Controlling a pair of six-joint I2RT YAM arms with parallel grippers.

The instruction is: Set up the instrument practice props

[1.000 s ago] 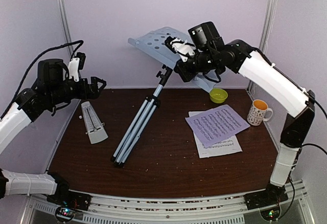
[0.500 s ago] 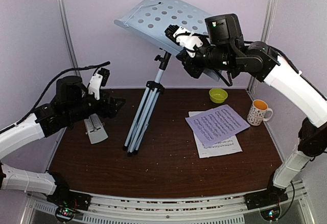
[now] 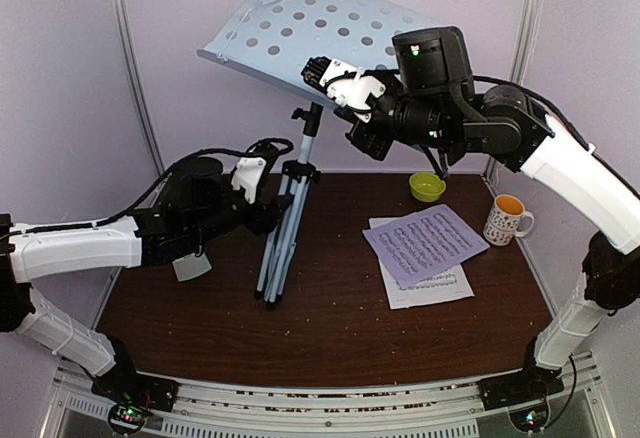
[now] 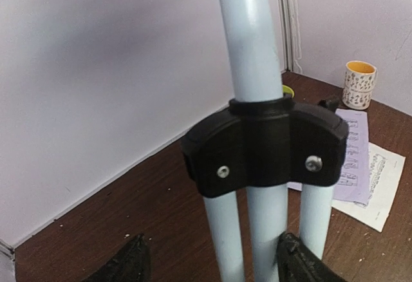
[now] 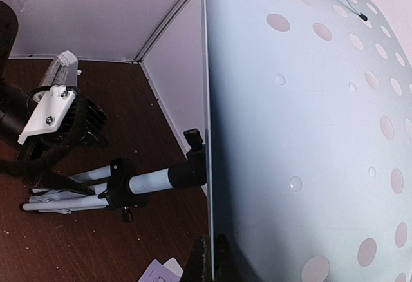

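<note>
Left of bowl (image 3: 427, 187) and mug (image 3: 508, 220), right gripper (image 5: 207, 263) pinches music stand (image 3: 300, 28); left gripper (image 4: 215, 266) spread around tripod (image 4: 257, 50).

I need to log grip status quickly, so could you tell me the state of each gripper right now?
Left gripper: open, jaws either side of the tripod legs.
Right gripper: shut on the edge of the music stand.

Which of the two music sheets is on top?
The lilac-tinted sheet. It lies tilted over the white sheet, covering most of it; only the white one's near edge and a far corner show.
</note>
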